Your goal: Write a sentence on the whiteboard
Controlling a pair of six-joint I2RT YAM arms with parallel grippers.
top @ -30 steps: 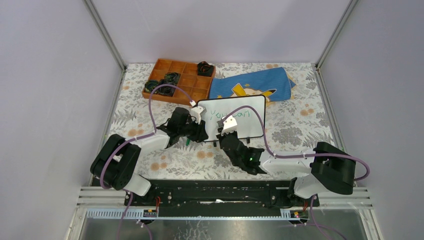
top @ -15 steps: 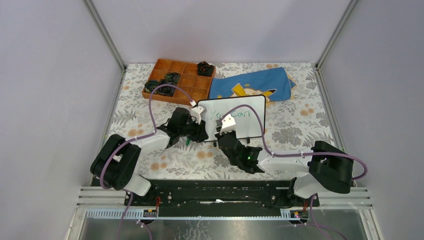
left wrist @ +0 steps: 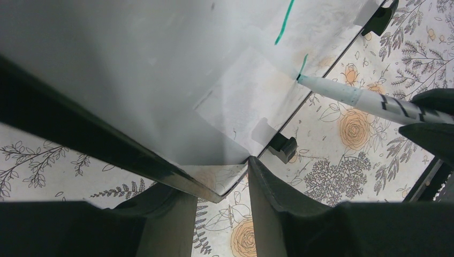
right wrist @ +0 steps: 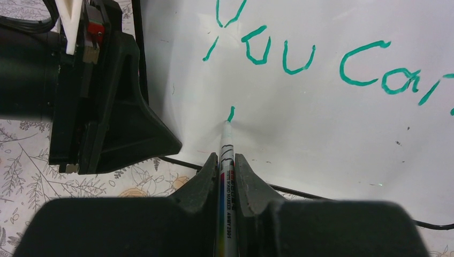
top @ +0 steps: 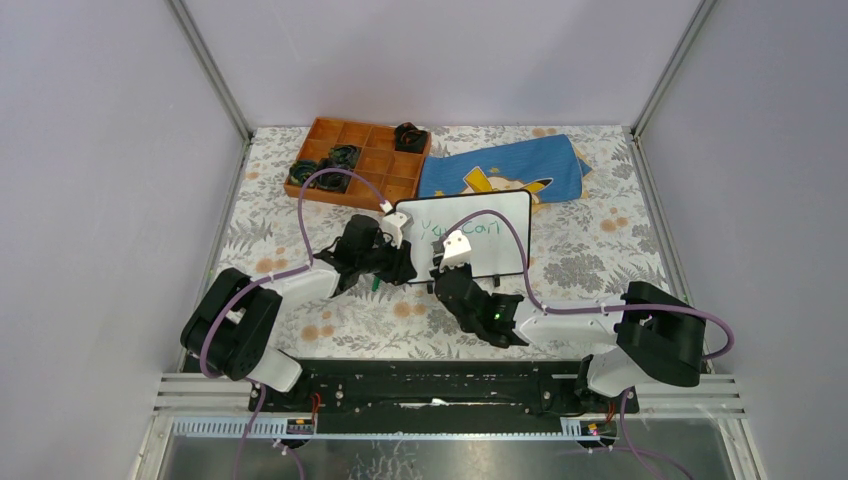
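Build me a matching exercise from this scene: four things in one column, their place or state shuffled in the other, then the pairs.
1. whiteboard
2. marker
3. blue cloth
4. orange tray

A. divided into compartments, left of the cloth
B. corner clamped in the left hand
C. lying behind the board, yellow print
D. held by the right hand, tip under the green writing

Pairs: 1-B, 2-D, 3-C, 4-A

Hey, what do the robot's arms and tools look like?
Left arm and right arm: black joints, white link sections, each trailing a looping purple cable, with a white block at the wrist. Left tool and right tool: chunky matte black. Green light on the right arm.
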